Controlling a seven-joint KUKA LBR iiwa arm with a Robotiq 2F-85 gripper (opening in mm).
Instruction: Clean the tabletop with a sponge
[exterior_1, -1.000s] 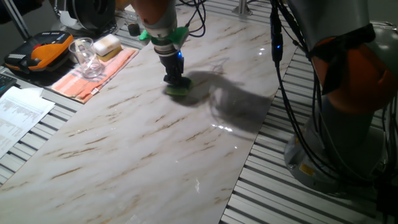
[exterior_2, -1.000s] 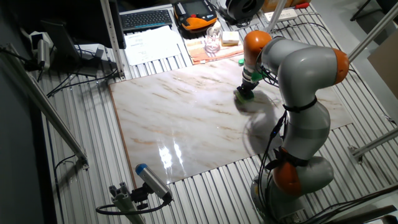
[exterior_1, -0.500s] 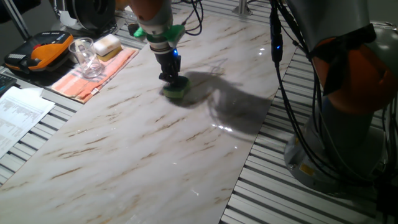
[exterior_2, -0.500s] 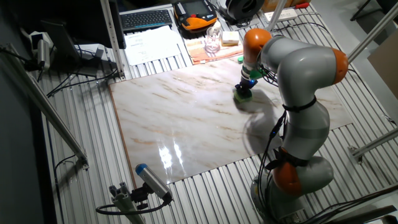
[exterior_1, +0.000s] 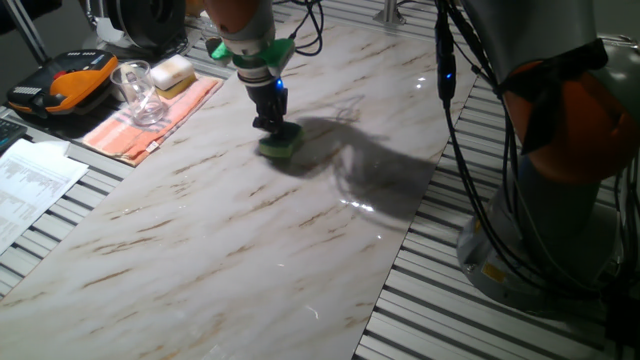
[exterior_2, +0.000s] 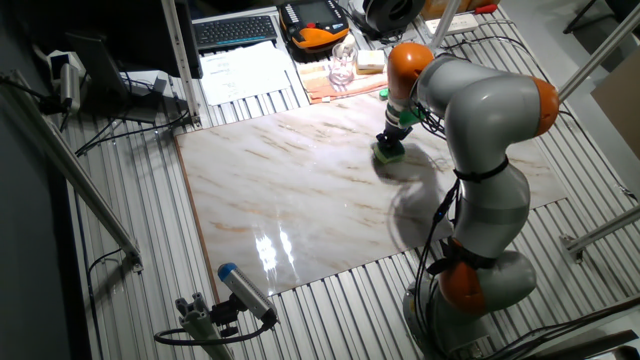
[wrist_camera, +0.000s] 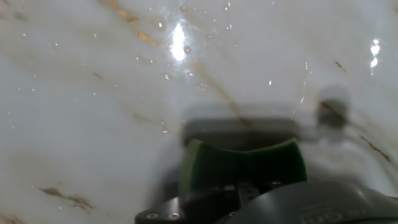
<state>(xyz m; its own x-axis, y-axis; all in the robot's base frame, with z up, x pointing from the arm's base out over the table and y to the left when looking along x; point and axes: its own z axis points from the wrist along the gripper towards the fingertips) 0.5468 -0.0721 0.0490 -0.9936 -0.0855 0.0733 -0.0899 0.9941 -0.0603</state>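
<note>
The green sponge (exterior_1: 281, 145) lies flat on the white marble-look tabletop (exterior_1: 230, 240), toward its far side. My gripper (exterior_1: 273, 127) points straight down and is shut on the sponge, pressing it against the slab. In the other fixed view the sponge (exterior_2: 389, 152) shows under the gripper (exterior_2: 392, 143), near the tabletop's (exterior_2: 290, 200) far edge. From the hand view, the sponge (wrist_camera: 242, 165) fills the lower middle, its front edge resting on the glossy tabletop (wrist_camera: 93, 93); the fingers themselves are hidden there.
An orange striped cloth (exterior_1: 155, 115) lies at the slab's left edge with a clear glass (exterior_1: 140, 92) and a pale yellow sponge block (exterior_1: 172, 71) on it. Papers (exterior_1: 30, 180) and an orange-black device (exterior_1: 70, 80) sit further left. The robot's base (exterior_1: 540, 200) stands at the right.
The gripper has slid the sponge a short way to the left across the tabletop, toward the cloth. The grip is unchanged.
</note>
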